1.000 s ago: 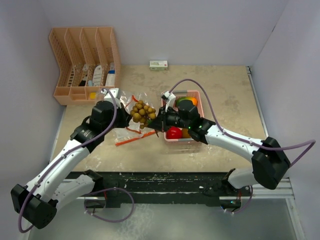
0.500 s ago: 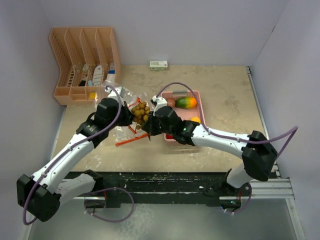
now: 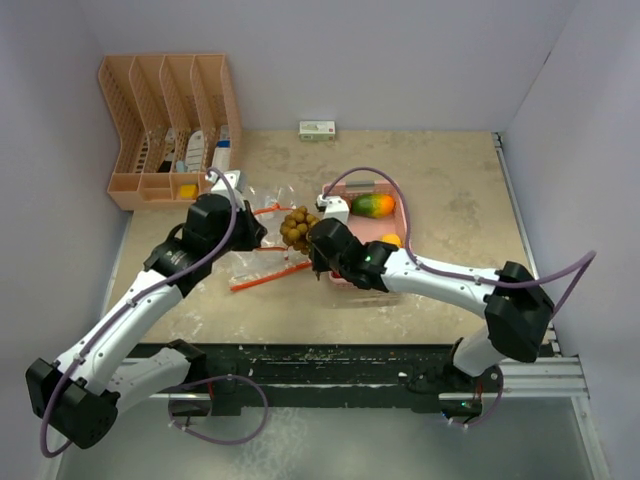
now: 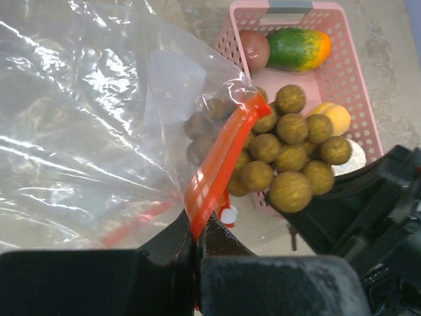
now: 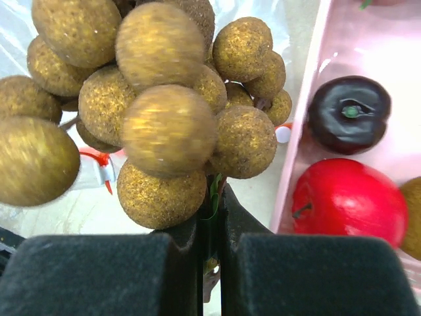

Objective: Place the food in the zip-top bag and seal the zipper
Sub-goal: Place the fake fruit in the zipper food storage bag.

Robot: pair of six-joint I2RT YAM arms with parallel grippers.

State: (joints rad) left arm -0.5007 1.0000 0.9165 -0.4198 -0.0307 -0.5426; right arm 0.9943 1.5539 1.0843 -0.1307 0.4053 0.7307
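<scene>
My right gripper [image 5: 212,187] is shut on the stem of the cluster of small tan balls [image 5: 158,112], held above the table beside the pink basket; it also shows from above [image 3: 297,227]. My left gripper [image 4: 197,230] is shut on the orange zipper strip [image 4: 220,164] of the clear zip-top bag [image 4: 85,125], holding its mouth up against the cluster. The bag [image 3: 262,232] lies left of the basket. In the pink basket [image 3: 385,190] are a green-orange mango [image 3: 371,205], a red apple [image 5: 348,201], a dark ball [image 5: 348,112], a brown ball [image 4: 253,47] and a yellow-orange fruit [image 4: 337,117].
A peach desk organizer [image 3: 170,125] with small items stands at the back left. A small white box [image 3: 317,129] lies by the back wall. Grey walls close the table on both sides.
My right gripper has carried the tan cluster back toward the basket, slightly right of where it was. My left gripper has kept its hold on the bag's zipper strip, shifting little.
</scene>
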